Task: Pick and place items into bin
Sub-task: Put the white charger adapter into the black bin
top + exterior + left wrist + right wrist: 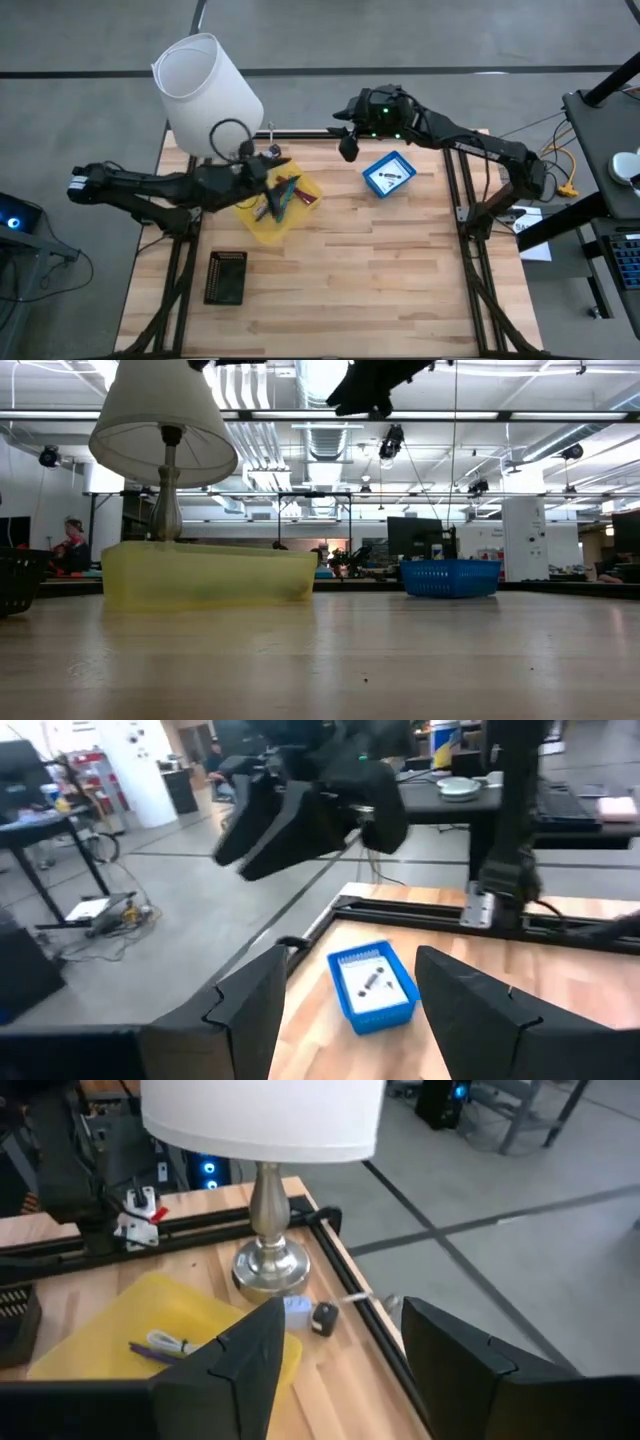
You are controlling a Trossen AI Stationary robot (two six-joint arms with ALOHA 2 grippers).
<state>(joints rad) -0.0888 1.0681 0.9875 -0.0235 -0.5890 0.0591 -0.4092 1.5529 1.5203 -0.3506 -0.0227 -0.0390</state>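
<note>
A yellow bin point(262, 228) sits left of the table's middle. In it lie a teal pen point(285, 192) and purple pieces point(165, 1346). My left gripper point(283, 168) hovers open over the bin's far side, pointing toward the blue basket point(372, 985). That basket point(388, 175) holds a white packet and a small dark piece. My right gripper point(347, 143) hangs open and raised near the far edge, between the lamp and the blue basket. Beside the lamp's base point(270, 1266), a small dark object point(323, 1317) and a pale piece point(296, 1309) rest on the table.
A white-shaded lamp point(205, 92) stands at the far left corner, close behind the yellow bin point(210, 575). A black basket point(226, 277) sits near the near left side. The black frame rail point(300, 133) runs along the far edge. Bare wood spreads over the near right half.
</note>
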